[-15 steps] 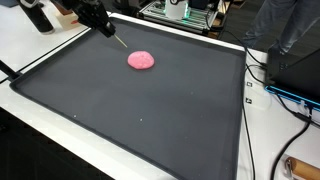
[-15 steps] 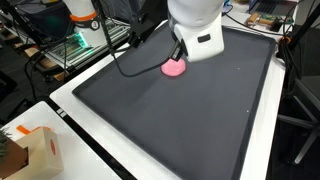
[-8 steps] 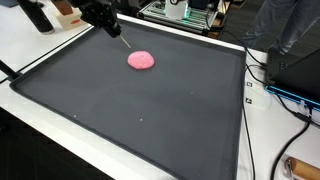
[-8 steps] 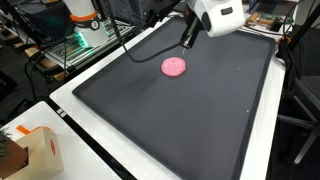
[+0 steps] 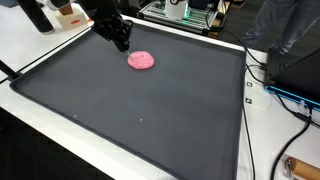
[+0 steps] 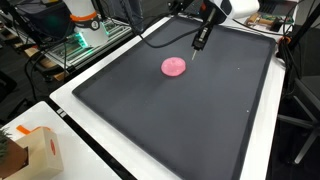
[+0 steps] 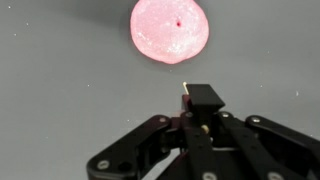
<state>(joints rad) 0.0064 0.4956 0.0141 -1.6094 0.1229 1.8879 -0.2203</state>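
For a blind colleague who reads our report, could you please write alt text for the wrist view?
A round pink lump lies on a dark grey mat at the top of the picture. Below it, the claw is closed on a pale stick whose tip points toward the lump without touching it.

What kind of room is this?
Probably a robot lab or workshop: loose cables trail beside the big black mat, and electronic gear with green lights stands behind it.
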